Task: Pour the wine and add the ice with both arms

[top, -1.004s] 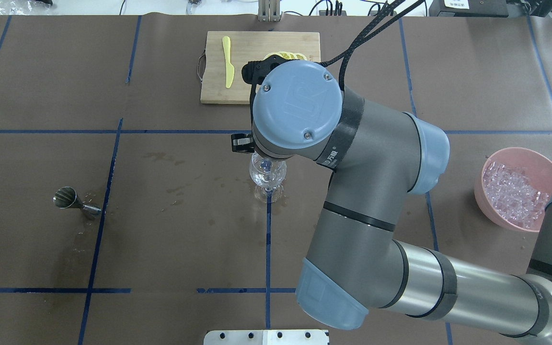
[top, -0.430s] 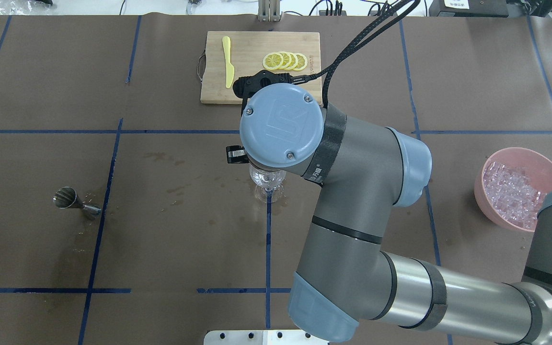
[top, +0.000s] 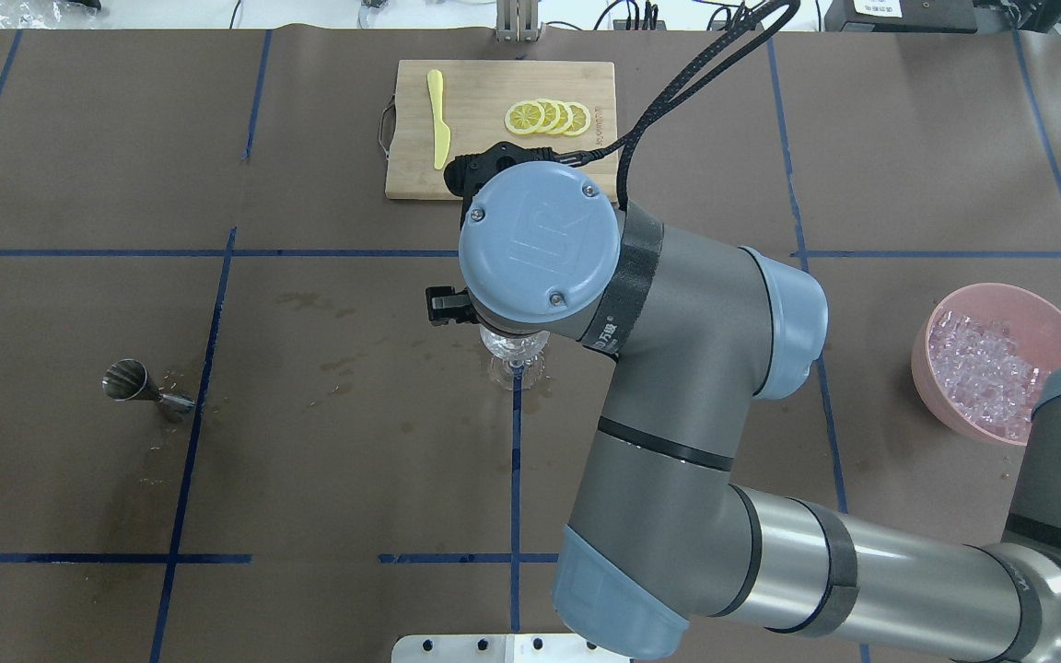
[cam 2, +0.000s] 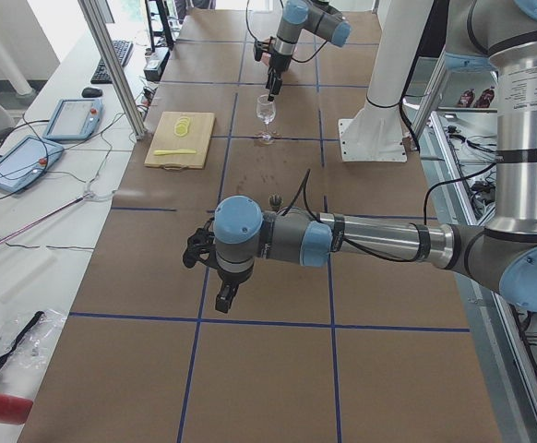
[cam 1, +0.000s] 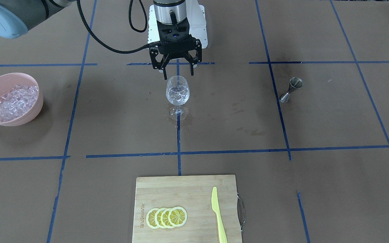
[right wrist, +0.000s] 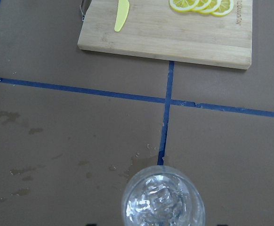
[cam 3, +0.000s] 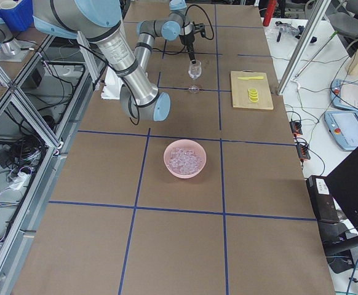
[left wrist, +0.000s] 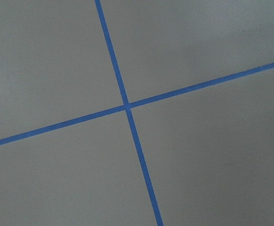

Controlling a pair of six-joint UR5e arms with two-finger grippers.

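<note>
Directly above the wine glass (cam 1: 177, 92), the right gripper (cam 1: 178, 71) hangs with its fingers spread and nothing between them. The glass stands mid-table on a blue tape line. Ice (cam 1: 14, 99) is heaped in the pink bowl (cam 1: 25, 118) well off toward the table's right end, with some in the glass too. The left gripper (cam 2: 224, 295) hovers over bare table toward the left end, and I cannot tell whether its fingers are apart or together.

- Two arms: the right arm (top: 696, 368) at the middle, the left arm (cam 2: 361, 240) out left.
- One wine glass (cam 1: 177, 93), centre.
- One pink bowl (cam 1: 29, 113), right, holding one heap of ice (cam 1: 12, 103).
- One jigger (cam 1: 291, 89), left.
- One cutting board (cam 1: 187, 192), far side, with one yellow knife (cam 1: 218, 219) and four lemon slices (cam 1: 166, 217).
</note>
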